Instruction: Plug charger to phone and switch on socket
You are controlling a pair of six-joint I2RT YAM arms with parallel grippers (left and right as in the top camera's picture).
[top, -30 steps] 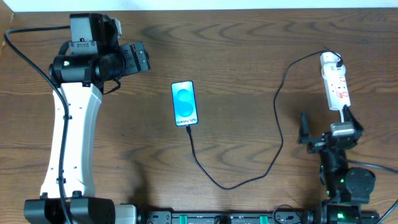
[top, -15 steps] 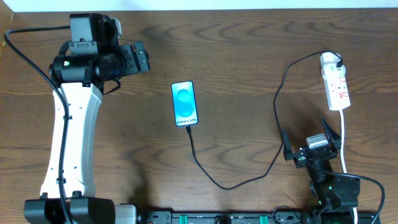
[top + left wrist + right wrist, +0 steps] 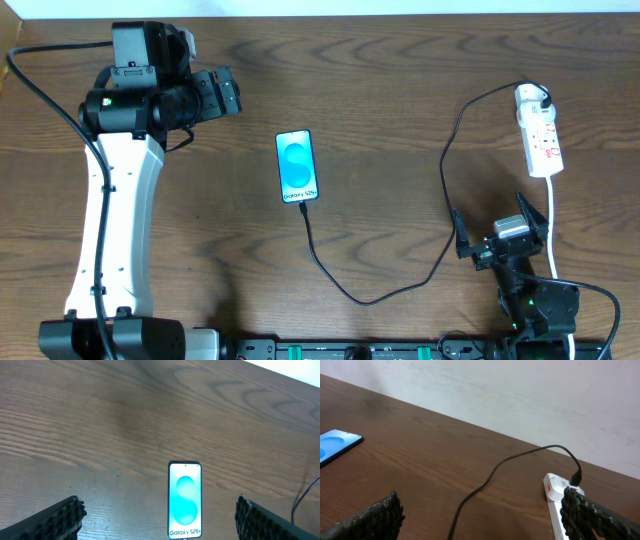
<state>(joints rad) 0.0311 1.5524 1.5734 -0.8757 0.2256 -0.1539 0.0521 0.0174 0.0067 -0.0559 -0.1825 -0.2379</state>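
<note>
Overhead: phone lies flat mid-table, screen up and lit blue. Charger cable runs from the black plug at the far end of the white power strip, loops down toward the front edge, then back up to the phone's bottom edge, its tip touching it. Left gripper sits far left, well apart from the phone, and its jaws aren't readable here. Right gripper is spread wide and holds nothing, just in front of the strip, beside the white cord. Left wrist: fingers stand wide apart and empty, phone ahead between them (not touching). Right wrist: fingers wide apart, nothing held; strip at right with the plug seated, cable arcing across the table, phone corner at left.
</note>
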